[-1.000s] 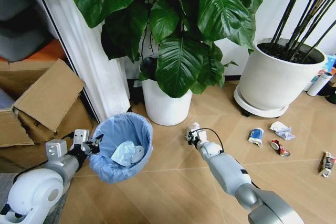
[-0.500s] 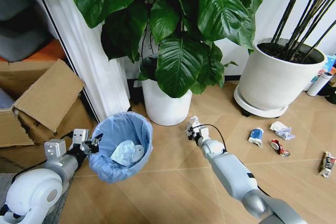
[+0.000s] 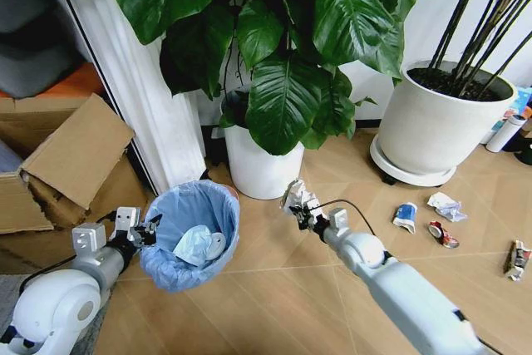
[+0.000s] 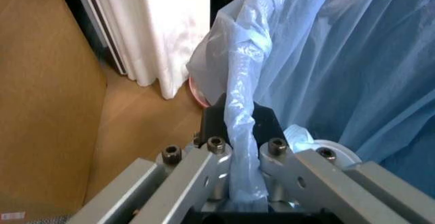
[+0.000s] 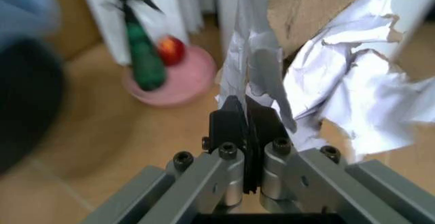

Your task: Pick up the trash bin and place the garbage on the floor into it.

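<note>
Paper wad right of bin, not over it yet

Our right gripper (image 3: 293, 198) has fingers clenched on a crumpled paper wad (image 5: 340, 107), beside the trash bin (image 3: 189, 234), short of its mouth. Left gripper (image 3: 143, 229) pinches the bag rim, bin standing on the floor (image 3: 274, 305). Bin holds paper already; can (image 3: 405, 216) and wrappers lie well apart.
</note>
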You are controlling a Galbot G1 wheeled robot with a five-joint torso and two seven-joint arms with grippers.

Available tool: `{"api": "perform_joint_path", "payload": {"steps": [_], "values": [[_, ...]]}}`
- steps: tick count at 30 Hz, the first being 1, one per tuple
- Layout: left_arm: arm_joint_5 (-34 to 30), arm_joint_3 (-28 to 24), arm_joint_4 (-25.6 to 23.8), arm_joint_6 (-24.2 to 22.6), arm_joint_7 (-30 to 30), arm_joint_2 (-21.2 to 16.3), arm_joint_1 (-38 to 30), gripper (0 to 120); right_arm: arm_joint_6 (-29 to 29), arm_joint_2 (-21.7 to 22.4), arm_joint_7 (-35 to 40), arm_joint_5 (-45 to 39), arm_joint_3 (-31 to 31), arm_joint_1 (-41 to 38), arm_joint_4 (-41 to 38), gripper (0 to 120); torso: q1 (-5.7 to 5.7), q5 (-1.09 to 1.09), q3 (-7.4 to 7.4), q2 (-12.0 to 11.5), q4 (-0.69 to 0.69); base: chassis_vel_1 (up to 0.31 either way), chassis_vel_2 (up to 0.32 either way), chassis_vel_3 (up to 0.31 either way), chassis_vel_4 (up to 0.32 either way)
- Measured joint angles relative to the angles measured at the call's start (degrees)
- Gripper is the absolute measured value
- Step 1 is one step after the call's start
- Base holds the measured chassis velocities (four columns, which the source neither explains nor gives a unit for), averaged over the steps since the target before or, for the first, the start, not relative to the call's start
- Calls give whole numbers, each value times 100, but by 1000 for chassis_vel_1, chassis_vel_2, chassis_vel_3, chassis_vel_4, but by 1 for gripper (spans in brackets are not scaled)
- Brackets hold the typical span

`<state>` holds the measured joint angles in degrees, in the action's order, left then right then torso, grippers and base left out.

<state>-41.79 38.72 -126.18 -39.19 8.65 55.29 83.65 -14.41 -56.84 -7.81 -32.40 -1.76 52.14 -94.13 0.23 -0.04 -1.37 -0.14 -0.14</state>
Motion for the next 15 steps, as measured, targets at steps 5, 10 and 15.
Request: {"api": "perform_joint_path", "payload": {"steps": [5, 10, 15], "values": [[92, -16, 66, 7, -24, 15, -20, 0, -32, 288, -133, -159, -7, 55, -940, 0, 0, -1, 0, 1, 2, 0, 0, 0, 0], [99, -21, 127, 6, -25, -18, -56, 0, -88, 395, -149, -445, -20, -54, -1460, 0, 0, -1, 0, 1, 1, 0, 0, 0, 0], [83, -62, 154, -82, -31, -97, -117, 0, -178, 460, -133, -790, -159, -313, -1947, 0, 0, -2, 0, 1, 2, 0, 0, 0, 0]]}}
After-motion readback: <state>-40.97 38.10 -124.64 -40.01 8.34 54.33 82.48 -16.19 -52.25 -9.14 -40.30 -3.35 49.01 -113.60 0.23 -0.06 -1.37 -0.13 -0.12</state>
